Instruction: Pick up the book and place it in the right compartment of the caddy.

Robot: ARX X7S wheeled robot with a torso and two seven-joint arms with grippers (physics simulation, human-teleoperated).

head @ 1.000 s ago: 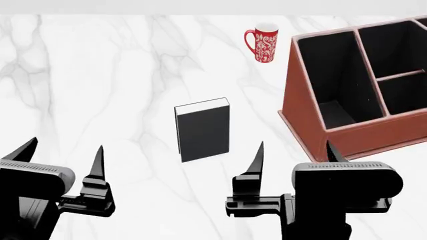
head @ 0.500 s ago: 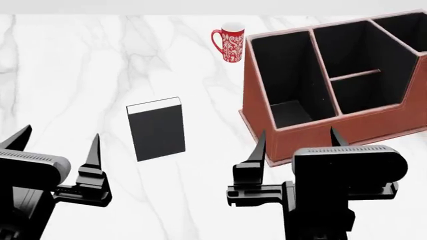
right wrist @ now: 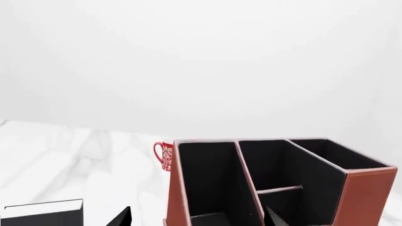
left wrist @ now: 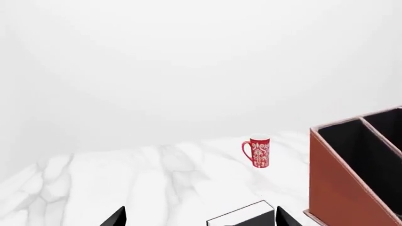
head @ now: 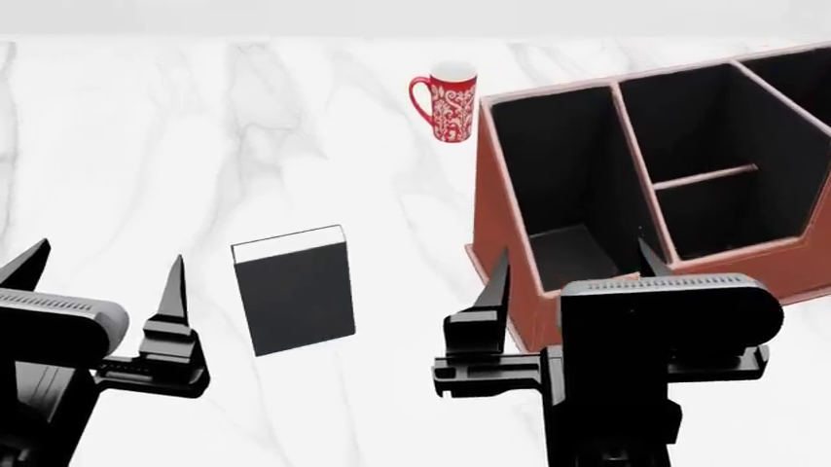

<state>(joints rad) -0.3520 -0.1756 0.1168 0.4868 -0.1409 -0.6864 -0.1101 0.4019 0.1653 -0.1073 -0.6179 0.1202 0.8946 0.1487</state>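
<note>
Left gripper (head: 97,282): I see the fingers spread wide, nothing between them, low over the marble table (head: 156,126).
Book (head: 294,291): upright on the table, between my two grippers, untouched.
Mug (head: 445,102): red patterned, upright, just behind the caddy's left corner.
Right gripper (head: 571,277): fingers apart, empty, in front of the caddy.
Caddy (head: 500,243): right of the book, compartments hold nothing.

Ahead of my left claw (head: 97,292), black like my right claw (head: 571,277), stands a black book (head: 294,294) with white page edges. Beyond: reddish-brown, pink-rimmed, black-lined caddy (head: 500,209); red white-patterned mug (head: 449,103); grey-veined white marble table (head: 156,146).
</note>
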